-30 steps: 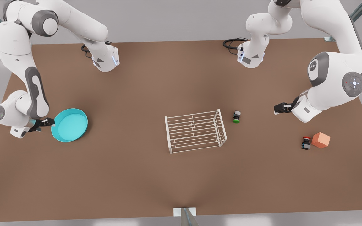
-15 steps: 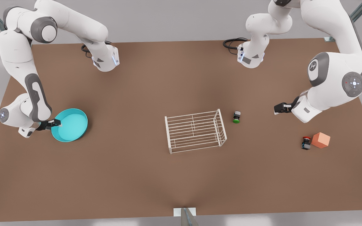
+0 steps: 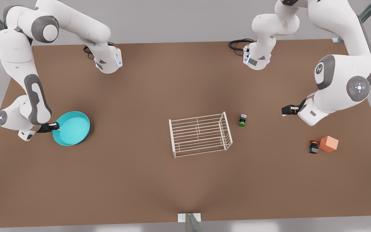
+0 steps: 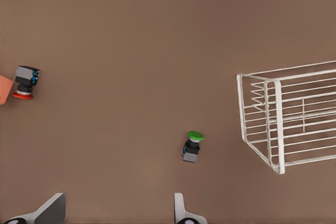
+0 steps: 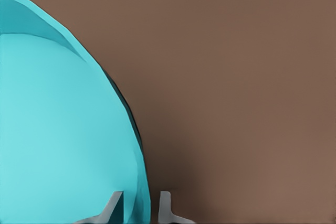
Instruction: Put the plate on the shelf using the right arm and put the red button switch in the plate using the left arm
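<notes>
Right gripper (image 3: 56,127) closed narrowly on the rim of the plate (image 3: 72,128), one finger (image 5: 114,206) inside the wall and one outside; the plate rests on the bench (image 3: 140,180) at the front view's left. Left gripper (image 3: 284,111) held wide open above the bench, empty, near the green-capped switch (image 3: 242,120). The shelf (image 3: 200,134) stands mid-bench. The red button switch (image 3: 313,146) lies just beside the orange cube (image 3: 328,143).

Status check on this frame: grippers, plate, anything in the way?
Right gripper shut on the plate rim, plate on the table. Left gripper open, hovering, away from the red button switch. Shelf empty; green switch beside it.
</notes>
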